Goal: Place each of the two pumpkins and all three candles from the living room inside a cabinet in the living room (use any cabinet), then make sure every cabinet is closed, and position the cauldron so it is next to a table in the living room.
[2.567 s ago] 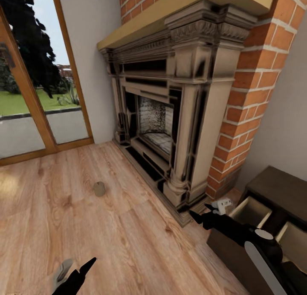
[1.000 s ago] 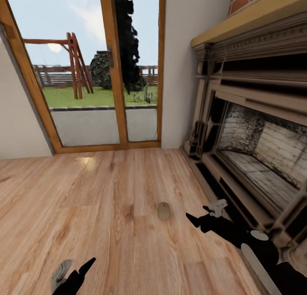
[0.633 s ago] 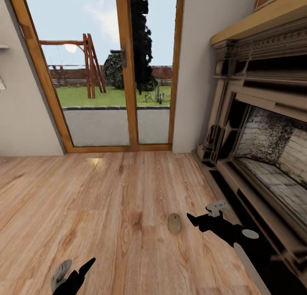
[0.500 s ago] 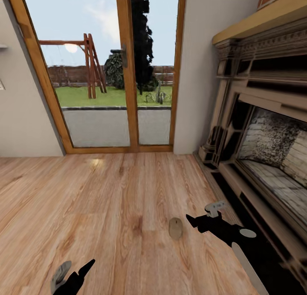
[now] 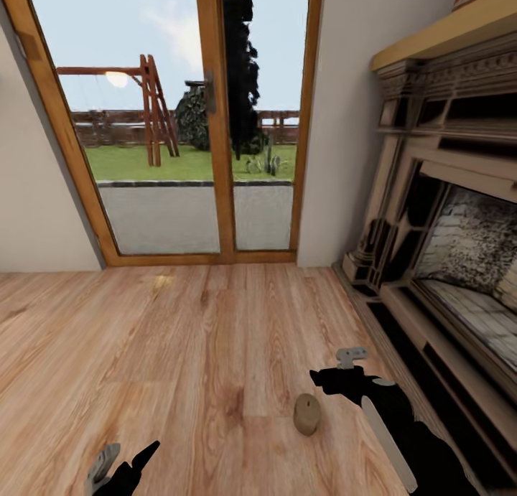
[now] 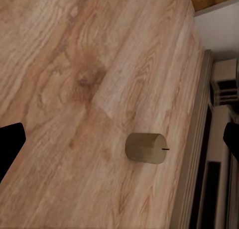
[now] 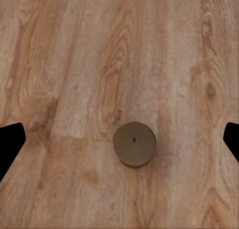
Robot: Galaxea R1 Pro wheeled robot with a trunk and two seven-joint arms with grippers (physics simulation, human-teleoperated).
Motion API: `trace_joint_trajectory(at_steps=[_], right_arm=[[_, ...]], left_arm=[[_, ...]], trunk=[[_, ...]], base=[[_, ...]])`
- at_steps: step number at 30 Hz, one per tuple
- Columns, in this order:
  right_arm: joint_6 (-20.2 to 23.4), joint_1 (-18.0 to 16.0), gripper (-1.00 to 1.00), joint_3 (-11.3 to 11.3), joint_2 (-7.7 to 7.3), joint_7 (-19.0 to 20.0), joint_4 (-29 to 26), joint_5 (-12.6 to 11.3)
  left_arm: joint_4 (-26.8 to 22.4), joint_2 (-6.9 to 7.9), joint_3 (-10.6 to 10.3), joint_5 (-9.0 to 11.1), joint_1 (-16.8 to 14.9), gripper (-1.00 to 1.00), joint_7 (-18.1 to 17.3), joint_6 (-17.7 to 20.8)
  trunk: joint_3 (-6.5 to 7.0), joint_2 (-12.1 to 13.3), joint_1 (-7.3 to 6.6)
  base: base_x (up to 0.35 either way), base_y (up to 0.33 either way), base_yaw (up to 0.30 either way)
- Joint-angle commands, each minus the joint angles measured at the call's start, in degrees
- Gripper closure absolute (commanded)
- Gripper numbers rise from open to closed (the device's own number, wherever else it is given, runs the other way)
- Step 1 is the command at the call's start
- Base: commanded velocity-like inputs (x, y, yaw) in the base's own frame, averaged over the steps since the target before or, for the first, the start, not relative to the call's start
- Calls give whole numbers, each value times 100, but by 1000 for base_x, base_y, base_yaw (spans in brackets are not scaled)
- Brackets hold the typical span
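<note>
A single candle (image 5: 306, 413) stands upright on the wooden floor (image 5: 179, 352), a short, stubby tan cylinder with a flat round top and a small dark wick spot at its centre (image 7: 134, 144). It stands alone on bare boards, near the base of the fireplace (image 5: 445, 216) and well apart from the glass doors (image 5: 194, 123). From the left wrist camera it shows side-on, its smooth wall plain and unmarked (image 6: 145, 148).

A light brown wooden plank floor (image 5: 179, 352) with visible grain and darker knots runs from the glass doors to the fireplace base. One short tan cylindrical candle (image 5: 306, 414) stands upright on it, near the fireplace edge, wick dot on top (image 7: 134, 144).
</note>
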Motion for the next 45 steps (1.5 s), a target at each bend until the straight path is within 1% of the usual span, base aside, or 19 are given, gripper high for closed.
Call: trace_joint_trajectory(at_steps=[1, 4, 5, 6, 7, 8, 13, 14, 15, 18, 19, 21, 22, 28, 35, 40, 41, 43, 45], right_arm=[[20, -29, -100, 13, 21, -45, 61, -43], [22, -200, -100, 16, 125, -60, 405, -43], [24, -316, -100, 17, 168, -61, 615, -44], [24, -378, -100, 17, 185, -62, 731, -45], [22, -518, -100, 17, 221, -75, 986, -44], [17, -730, -100, 17, 301, -99, 1424, -38], [-11, -1198, -100, 21, 512, -198, 2464, -25], [-52, -1441, -100, 23, 604, -241, 2981, -15], [-90, -1558, -100, 24, 642, -258, 3238, -9], [-324, -1854, -100, 25, 715, -292, 3912, 3], [-574, -2026, -100, 22, 743, -305, 4289, 7], [-817, -2165, -100, 21, 765, -313, 4598, 10], [-991, -2256, -100, 23, 788, -318, 4814, 12], [-1287, -2413, -100, 42, 870, -289, 5215, 3], [-1282, -2418, -100, 52, 879, -263, 5241, 6], [-1274, -2413, -100, 91, 878, -260, 5227, 6], [-1235, -2412, -100, 196, 882, -249, 5224, 6], [-1138, -2414, -100, 377, 881, -237, 5219, 4], [-829, -2418, -100, 801, 880, -212, 5179, -34]], left_arm=[[-4, 3, 9, 44, 0, -100, -3, 51], [-36, 15, 7, 77, 0, -100, -2, 91], [-82, 24, 1, 101, -6, -100, -1, 117], [-129, 29, -3, 95, -10, -100, 2, 130], [-281, 39, -26, 61, -16, -100, 55, 157], [-504, 49, -57, -14, -21, -100, 342, 187], [-705, 2, -89, -81, -29, -100, 1042, 205], [-747, -8, -95, -75, -34, -100, 1264, 210], [-763, -12, -97, -72, -36, -100, 1348, 212], [-794, -17, -104, -80, -40, -100, 1495, 218], [-802, -19, -114, -100, -41, -100, 1540, 206], [-795, -20, -153, -120, -42, -100, 1573, 171], [-784, -18, -217, -133, -43, -100, 1594, 142], [-735, -12, -357, -158, -44, -100, 1630, 88], [-714, -3, -347, -157, -44, -100, 1638, 92], [-666, 0, -250, 1, -44, -100, 1672, 163], [-687, 9, -252, 61, -44, -100, 1684, 188], [-712, 17, -261, 88, -50, -100, 1697, 214], [-772, 49, -244, 142, -71, -100, 1734, 298]], trunk=[[-4, -2, 1], [-4, -2, 1], [-4, -2, 1], [-4, -2, 1], [-4, -2, 1], [-4, -2, 1], [-4, -2, 1], [-4, -2, 1], [-4, -2, 1], [-4, -2, 1], [-4, -2, 1], [-4, -2, 1], [-4, -2, 1], [-4, -2, 1], [-4, -2, 1], [-4, -2, 1], [-4, -2, 1], [-4, -2, 1], [-4, -2, 1]], base=[[132, 45, 0], [76, 26, 0], [35, 12, 0], [28, 9, 0], [18, 6, 0], [9, 3, 0], [5, 2, 0], [2, 1, 0], [2, 1, 0], [0, 0, 0], [0, 0, 0], [0, 0, 0], [23, 0, 0], [211, 0, 0], [292, 0, 0], [82, 0, 0], [32, 0, 0], [23, 0, 0], [9, 0, 0]])
